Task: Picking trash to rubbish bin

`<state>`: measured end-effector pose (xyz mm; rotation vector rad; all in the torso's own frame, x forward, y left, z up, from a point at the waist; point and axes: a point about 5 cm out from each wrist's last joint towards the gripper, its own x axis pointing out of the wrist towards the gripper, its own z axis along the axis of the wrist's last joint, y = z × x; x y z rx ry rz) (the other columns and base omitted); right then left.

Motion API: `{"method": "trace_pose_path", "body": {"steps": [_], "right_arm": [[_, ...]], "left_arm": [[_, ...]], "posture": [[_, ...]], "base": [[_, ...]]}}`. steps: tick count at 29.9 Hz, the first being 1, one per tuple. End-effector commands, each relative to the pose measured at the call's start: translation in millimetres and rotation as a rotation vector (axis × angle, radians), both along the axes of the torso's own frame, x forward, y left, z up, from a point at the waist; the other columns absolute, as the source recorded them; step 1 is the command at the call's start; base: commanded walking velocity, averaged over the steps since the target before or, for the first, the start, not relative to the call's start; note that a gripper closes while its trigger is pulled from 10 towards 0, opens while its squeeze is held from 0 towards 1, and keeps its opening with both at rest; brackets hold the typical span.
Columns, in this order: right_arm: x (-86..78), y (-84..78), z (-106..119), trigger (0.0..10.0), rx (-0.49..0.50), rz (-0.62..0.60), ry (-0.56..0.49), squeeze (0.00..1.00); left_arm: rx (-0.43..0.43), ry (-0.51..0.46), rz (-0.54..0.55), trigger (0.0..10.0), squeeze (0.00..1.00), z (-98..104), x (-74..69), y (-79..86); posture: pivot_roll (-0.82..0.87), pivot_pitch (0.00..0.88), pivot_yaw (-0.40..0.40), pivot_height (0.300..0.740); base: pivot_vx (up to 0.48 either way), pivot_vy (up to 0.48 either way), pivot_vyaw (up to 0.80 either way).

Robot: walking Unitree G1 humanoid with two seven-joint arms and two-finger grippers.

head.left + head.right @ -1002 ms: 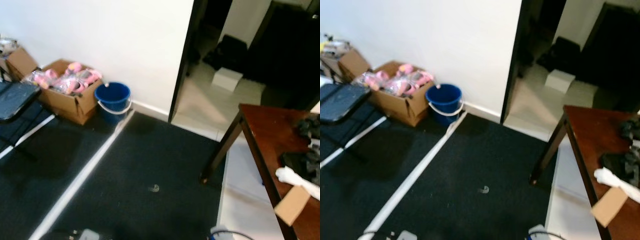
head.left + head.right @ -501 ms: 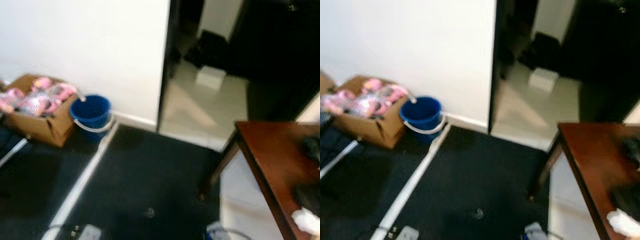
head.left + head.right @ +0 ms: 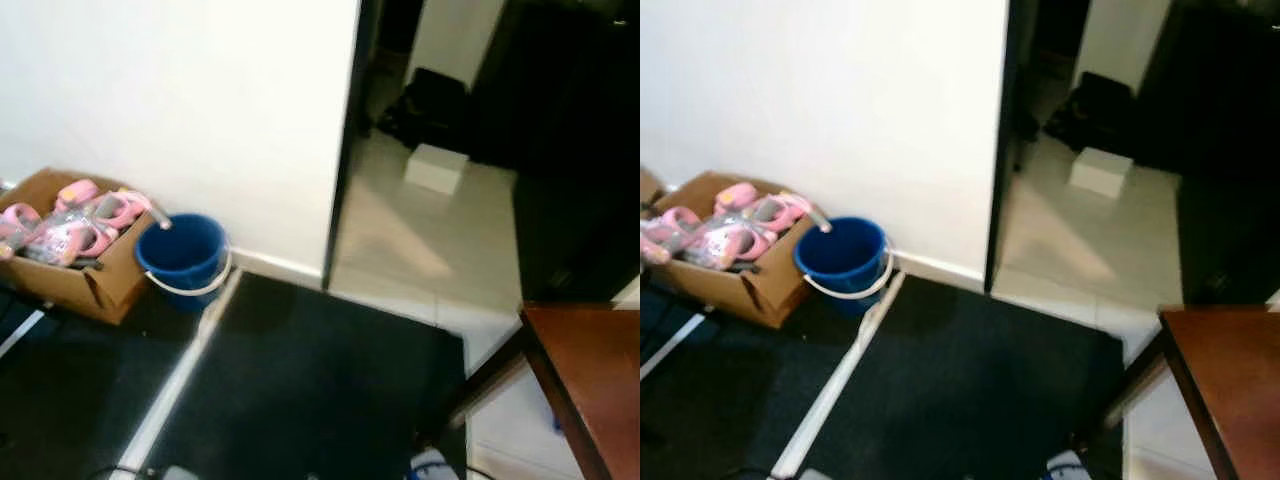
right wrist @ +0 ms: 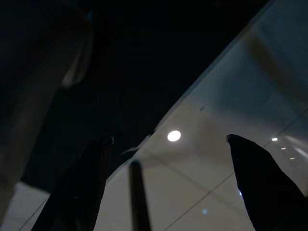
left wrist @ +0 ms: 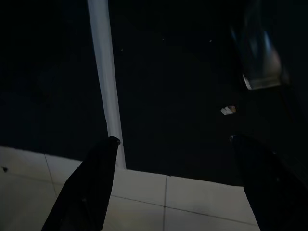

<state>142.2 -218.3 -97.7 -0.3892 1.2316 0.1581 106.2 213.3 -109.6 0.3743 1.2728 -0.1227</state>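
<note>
From the head views, a blue bucket (image 3: 182, 258) stands against the white wall beside a cardboard box (image 3: 70, 270) of pink things, likely the bin; a brown surface (image 3: 1230, 375) edges in at right.

In the left wrist view, the left claw (image 5: 172, 140) hangs spread and empty above dark carpet, where a small pale scrap (image 5: 228, 109) lies. It looks light and flimsy, best pinched across its middle.

In the right wrist view, the right claw (image 4: 169, 139) is spread too, over glossy tile.
</note>
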Motion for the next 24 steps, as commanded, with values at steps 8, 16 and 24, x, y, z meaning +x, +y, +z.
{"method": "trace_pose_path", "body": {"steps": [8,16,24], "right_arm": [[-21.0,-5.0,-6.0,10.0,-0.030,0.002,0.074,0.00],[-25.6,-10.5,-6.2,10.0,-0.072,-0.004,0.087,0.00],[-27.8,-14.6,-6.0,10.0,-0.100,-0.016,0.092,0.00]], "left_arm": [[-0.020,0.021,0.022,10.0,0.00,-2.8,-7.2,-5.2],[-0.024,0.023,0.013,10.0,0.00,-3.0,-7.1,-6.6],[-0.025,0.022,0.004,10.0,0.00,-2.8,-5.8,-7.3]], "posture": [[0.05,0.087,-0.040,0.740],[0.05,0.086,-0.036,0.740],[0.04,0.080,-0.039,0.740]], "base": [[0.000,0.000,-0.80],[0.000,0.000,-0.80],[0.000,0.000,-0.79]]}}
